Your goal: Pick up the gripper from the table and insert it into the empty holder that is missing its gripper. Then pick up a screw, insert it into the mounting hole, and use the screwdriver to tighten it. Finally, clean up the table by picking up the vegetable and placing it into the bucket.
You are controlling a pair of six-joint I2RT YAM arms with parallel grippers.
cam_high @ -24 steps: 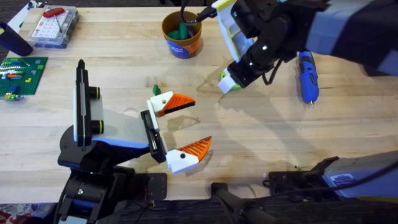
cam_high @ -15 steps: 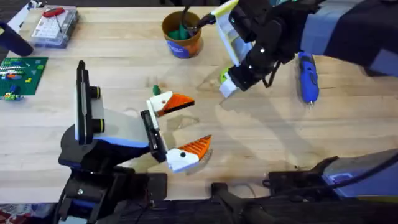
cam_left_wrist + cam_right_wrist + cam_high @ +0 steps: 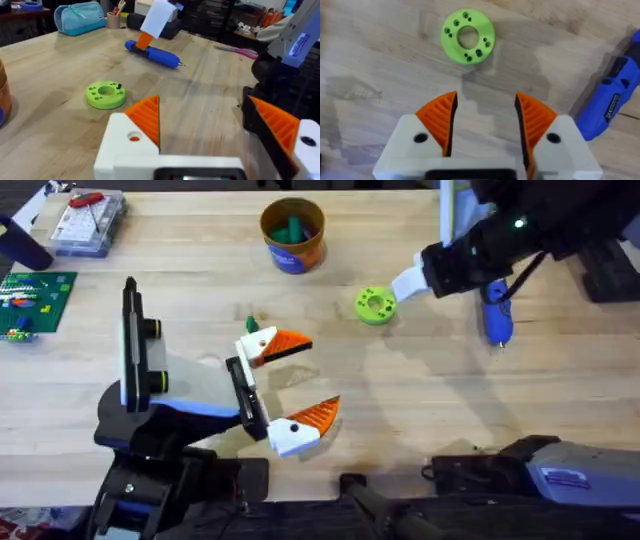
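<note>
Since the earlier overhead frames, the right gripper (image 3: pixel 408 282) had pulled back toward the screwdriver (image 3: pixel 494 312), leaving the green ring (image 3: pixel 375 305) bare on the worktop (image 3: pixel 420 390), well apart from the bucket (image 3: pixel 292 235). It lay flat, probably released there. The left gripper (image 3: pixel 300 385) hung parted and empty, clear of the work.

From the left wrist, the green ring (image 3: pixel 105 95) sat near the screwdriver (image 3: pixel 152 51).

From the right wrist, the right gripper (image 3: pixel 485 122) gaped open, holding nothing, just short of the green ring (image 3: pixel 468 36), likely lined up for a regrasp.
</note>
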